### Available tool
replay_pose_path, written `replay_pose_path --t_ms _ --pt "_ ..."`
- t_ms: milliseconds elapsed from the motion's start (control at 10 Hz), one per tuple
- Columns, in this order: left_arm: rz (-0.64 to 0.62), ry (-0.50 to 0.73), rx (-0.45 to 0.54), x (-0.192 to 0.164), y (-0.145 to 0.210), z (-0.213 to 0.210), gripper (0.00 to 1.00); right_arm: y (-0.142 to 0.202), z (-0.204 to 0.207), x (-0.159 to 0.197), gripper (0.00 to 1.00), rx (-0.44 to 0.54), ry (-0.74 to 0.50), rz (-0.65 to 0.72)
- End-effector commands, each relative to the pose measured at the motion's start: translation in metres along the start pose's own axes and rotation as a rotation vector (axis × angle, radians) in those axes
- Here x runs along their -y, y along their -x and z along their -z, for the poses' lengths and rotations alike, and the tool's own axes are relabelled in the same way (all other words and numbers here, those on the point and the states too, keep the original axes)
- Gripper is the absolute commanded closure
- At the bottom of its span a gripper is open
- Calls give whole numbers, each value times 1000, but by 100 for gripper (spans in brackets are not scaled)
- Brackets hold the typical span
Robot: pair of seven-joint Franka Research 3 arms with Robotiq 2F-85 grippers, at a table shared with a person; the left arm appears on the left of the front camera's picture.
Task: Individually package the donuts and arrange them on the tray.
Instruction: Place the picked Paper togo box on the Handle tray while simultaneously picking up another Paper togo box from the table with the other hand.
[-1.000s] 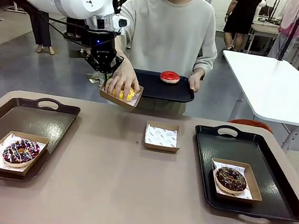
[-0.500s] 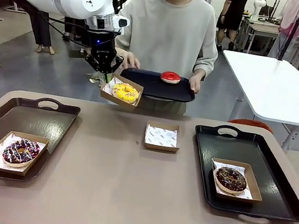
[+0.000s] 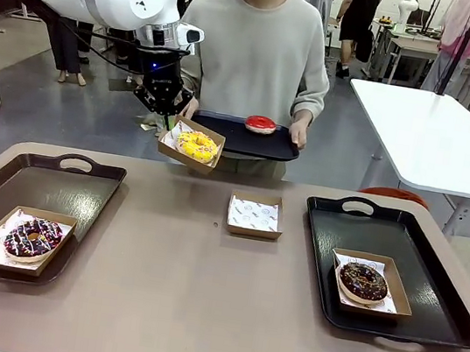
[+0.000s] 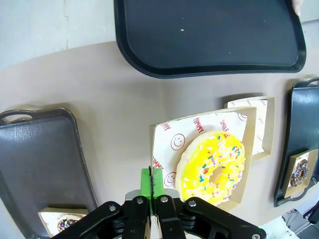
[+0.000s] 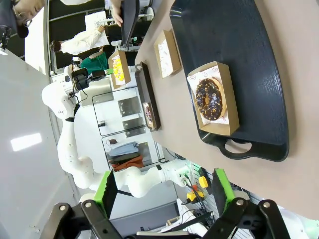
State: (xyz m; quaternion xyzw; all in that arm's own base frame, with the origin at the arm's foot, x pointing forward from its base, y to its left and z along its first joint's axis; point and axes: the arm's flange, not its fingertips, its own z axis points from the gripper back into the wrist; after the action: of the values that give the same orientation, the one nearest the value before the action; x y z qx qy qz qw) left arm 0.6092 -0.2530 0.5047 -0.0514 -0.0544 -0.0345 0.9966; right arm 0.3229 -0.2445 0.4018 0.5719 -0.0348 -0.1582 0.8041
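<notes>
My left gripper (image 3: 166, 114) is pinched shut on one side wall of a shallow cardboard box (image 3: 187, 155). It holds the box in the air at about 11 o'clock over the bench (image 3: 198, 303), just beside the black tray (image 3: 223, 136) the person carries. The yellow donut (image 3: 197, 145) lies in that box on printed paper. In the left wrist view it sits toward the side away from my fingers.

I judge the load light but awkward. All the weight hangs off a thin wall that can flex, and the box already looks a little tilted. The donut itself should be soft, with frosting that smears, so I would touch only cardboard and move gently and level. The paper liner may let the donut slide if I tip the box further.

The red donut (image 3: 260, 124) rests unboxed on the person's tray. An empty box (image 3: 256, 215) waits near the bench's centre, toward 12 o'clock. The left tray (image 3: 82, 193) at 8 o'clock holds a boxed chocolate donut (image 3: 32, 237). The right tray (image 3: 331, 243) at 4 o'clock holds another boxed chocolate donut (image 3: 363, 281).

My right gripper (image 5: 164, 190) is spread wide with nothing between its pads, looking from high up over the right tray.
</notes>
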Motion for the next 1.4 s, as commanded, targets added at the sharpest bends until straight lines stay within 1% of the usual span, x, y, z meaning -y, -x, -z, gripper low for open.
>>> replay_pose_path --t_ms 0,300,400,500,600,800,1000,1100,1300 --pt "1 -2 6 -1 5 -1 100 -2 -3 -1 0 -7 -7 11" --pt "0 0 0 0 0 0 99 0 0 0 0 0 0 0" --pt "42 -19 33 -16 6 -14 99 -7 17 -21 0 -44 60 -8" --pt "62 -25 46 -36 14 -31 99 -18 35 -49 0 -51 129 -29" --pt "65 -8 63 -61 19 -46 99 -32 58 -78 0 -62 163 -8" --pt "35 11 74 -116 43 -62 99 -65 116 -134 0 -57 274 -10" --pt "4 17 80 -156 66 -62 99 -96 183 -171 0 -51 374 -14" --pt "-14 29 82 -177 73 -59 99 -110 219 -184 0 -35 435 -26" --pt "-63 40 92 -211 95 -49 99 -120 293 -191 0 -46 573 -42"
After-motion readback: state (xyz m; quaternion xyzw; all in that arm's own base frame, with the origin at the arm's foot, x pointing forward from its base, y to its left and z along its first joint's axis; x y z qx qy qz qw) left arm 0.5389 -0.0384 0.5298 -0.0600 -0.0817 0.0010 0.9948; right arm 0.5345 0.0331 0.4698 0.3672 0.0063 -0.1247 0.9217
